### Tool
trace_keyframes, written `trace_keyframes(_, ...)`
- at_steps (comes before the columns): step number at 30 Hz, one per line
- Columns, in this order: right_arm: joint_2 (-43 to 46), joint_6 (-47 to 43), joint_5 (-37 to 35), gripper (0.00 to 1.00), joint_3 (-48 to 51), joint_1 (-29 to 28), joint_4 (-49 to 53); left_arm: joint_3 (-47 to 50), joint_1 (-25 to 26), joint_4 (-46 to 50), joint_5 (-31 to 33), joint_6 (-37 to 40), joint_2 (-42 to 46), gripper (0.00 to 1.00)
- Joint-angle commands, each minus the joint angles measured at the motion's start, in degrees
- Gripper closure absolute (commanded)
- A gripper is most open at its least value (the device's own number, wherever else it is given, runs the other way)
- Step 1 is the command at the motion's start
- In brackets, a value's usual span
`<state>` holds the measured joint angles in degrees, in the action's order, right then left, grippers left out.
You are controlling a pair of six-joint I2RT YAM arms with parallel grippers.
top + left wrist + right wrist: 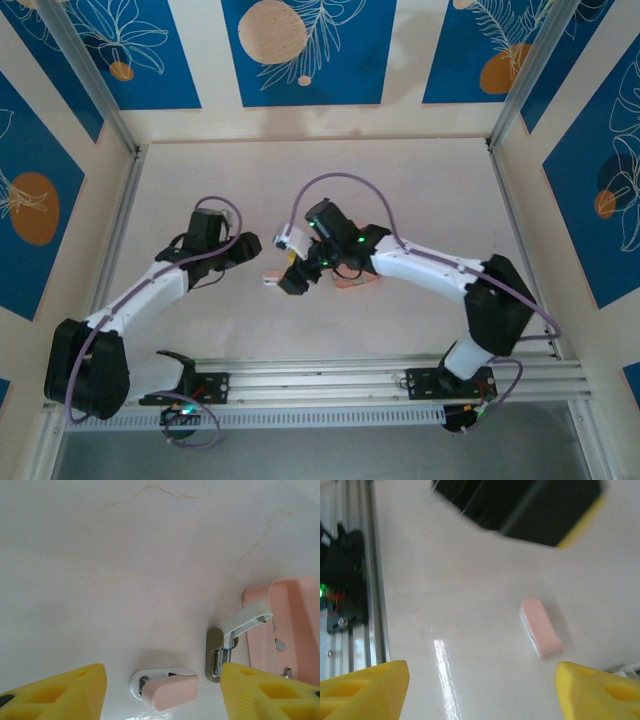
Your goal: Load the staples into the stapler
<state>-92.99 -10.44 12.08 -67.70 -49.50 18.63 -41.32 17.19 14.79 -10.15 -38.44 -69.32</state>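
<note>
Up close at mid-table: the left gripper (163,669) hangs low over the pale table (125,565). Its yellow fingers (75,690) are spread wide and grip nothing. A small pink-white block (167,689) lies flat on the surface in the gap between them, untouched.

Just right of that block in the left wrist view sits the stapler (246,618), white top arm tilted up, metal channel exposed, grey base on the table. Just beside it, at the frame's right edge, is the salmon-pink tray (300,600). The staples (280,644), tiny grey strips, lie inside the tray near its stapler-side wall, apart from both grippers.

The right gripper (482,666) looks toward the near edge of the table, jaws likewise wide w/ nothing held. The pink-white block lies on the table beyond its fingertips (365,690), and the left arm's black gripper body is blurred at top. An aluminium rail (370,580) runs down the left side of the right wrist view.

From the top cam, both arms bend inward and the two grippers come close together near the table's middle, w/ the block between them. The tray is partly hidden under the right arm's wrist.
</note>
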Motion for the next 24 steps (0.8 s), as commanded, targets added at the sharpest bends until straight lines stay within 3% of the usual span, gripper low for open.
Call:
trace_keyframes(1, -5.45, -16.26, 2.31, 0.24, -5.44, 0.01, 6.21, 2.91, -3.48, -3.8, -7.09, 1.0, 2.06, 0.39)
trace_keyframes(12, -22.2, -27.03, -6.05, 0.23, -19.53, -0.28, 12.17, 9.93, -12.97, -10.69, -14.42, -1.5, 1.17, 0.39)
trace_keyframes(22, -30.6, -28.6, -5.75, 0.25, -27.76, -0.35, 15.09, 10.18, -16.61, -12.02, -16.92, -0.5, -1.33, 0.4)
trace_keyframes(24, -31.67, -28.76, -4.49, 0.3, -28.75, -0.34, 15.66, 10.08, -16.72, -12.17, -17.25, -0.26, -1.67, 0.41)
